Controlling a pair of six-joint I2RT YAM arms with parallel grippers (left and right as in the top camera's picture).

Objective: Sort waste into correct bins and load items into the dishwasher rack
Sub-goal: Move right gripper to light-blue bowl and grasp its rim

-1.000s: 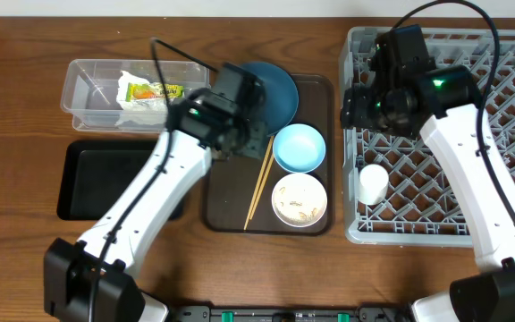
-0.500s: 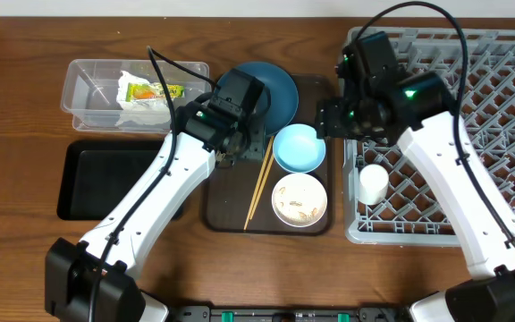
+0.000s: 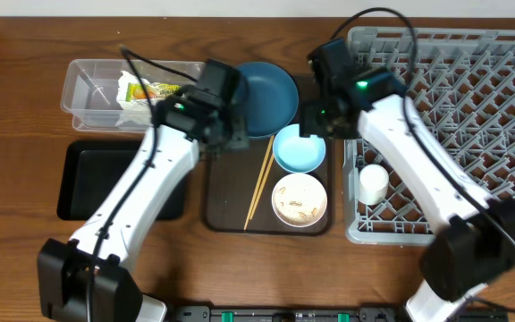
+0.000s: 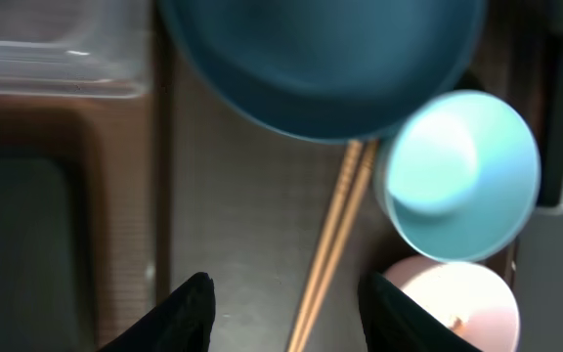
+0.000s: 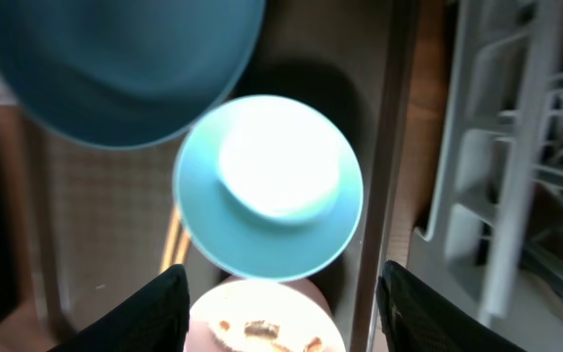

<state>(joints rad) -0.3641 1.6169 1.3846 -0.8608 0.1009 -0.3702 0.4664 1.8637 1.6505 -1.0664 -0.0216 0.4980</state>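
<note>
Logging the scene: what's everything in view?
rack: one, grey, right.
cup: one, white, in rack.
tray: one, brown, centre.
plate: one, dark blue, on tray.
light blue bowl: one, on tray.
white bowl: one, on tray.
food scraps: few, whitish, in white bowl.
chopsticks: pair, wooden, on tray.
clear tub: one, far left.
tissue: one, white, in clear tub.
wrapper: one, yellow-green and orange, same tub.
black tub: one, near left.
left gripper: open, over chopsticks.
right gripper: open, over light blue bowl.
</note>
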